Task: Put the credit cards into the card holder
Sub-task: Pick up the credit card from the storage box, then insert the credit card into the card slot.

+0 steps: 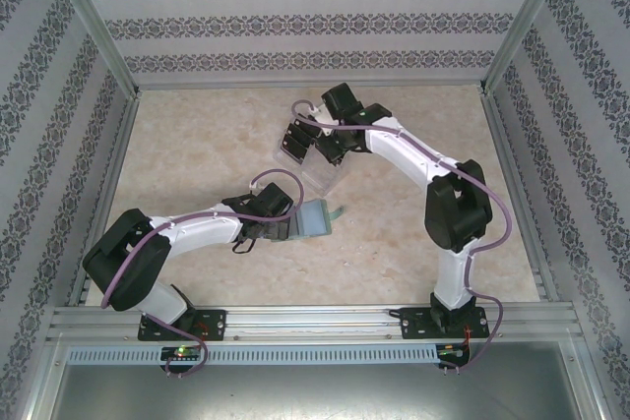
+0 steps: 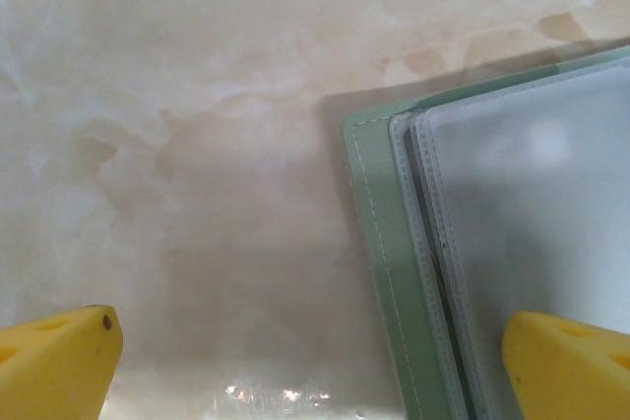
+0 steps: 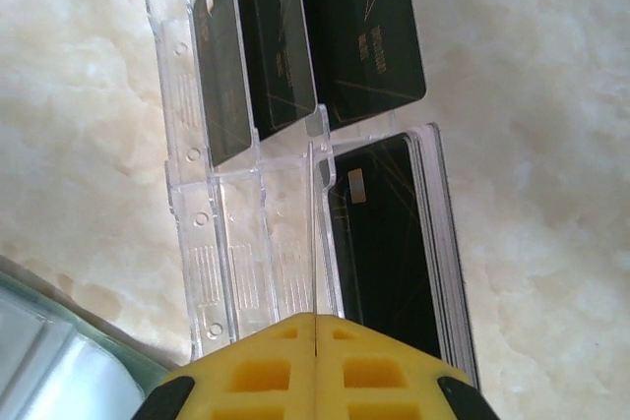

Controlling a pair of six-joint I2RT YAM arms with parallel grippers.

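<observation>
Evidently the pick-up is in hand: the right claw (image 3: 315, 333), its yellow pads clenched together, holds one thin card, seen edge-on, above the clear plastic tray (image 3: 197, 243), beside the stacked glossy black credit cards (image 3: 394, 253). The left claw (image 2: 310, 341) is spread wide over the open, stitched grey-green card holder (image 2: 384, 243) with its frosted sleeves, which lies flat near the tray. The next move likely calls for carrying the card to the holder and sliding it into a sleeve.
</observation>
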